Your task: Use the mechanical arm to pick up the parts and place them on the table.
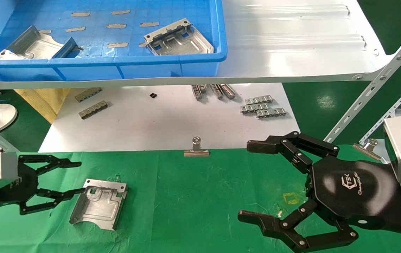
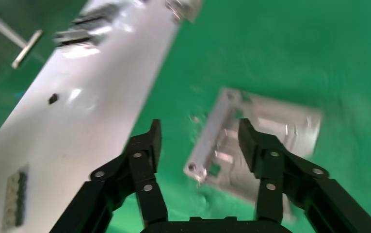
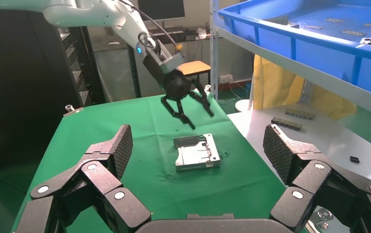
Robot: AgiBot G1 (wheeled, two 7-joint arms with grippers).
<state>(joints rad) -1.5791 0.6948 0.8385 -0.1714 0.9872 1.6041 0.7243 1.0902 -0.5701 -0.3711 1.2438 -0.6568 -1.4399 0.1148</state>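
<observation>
The right claw gapes wide toward a metal part lying flat on the green table, the left claw hovering above it.

right tool: glossy black hexagonal palm, white "TEK" logo | fingers: jointed black, silver rivets | left tool: slim black linkages, silver-grey wrist block

One part was laid flat on the table, left of the binder clip at the table's far edge. Two more parts were held in the bin on the shelf beyond the clip.
</observation>
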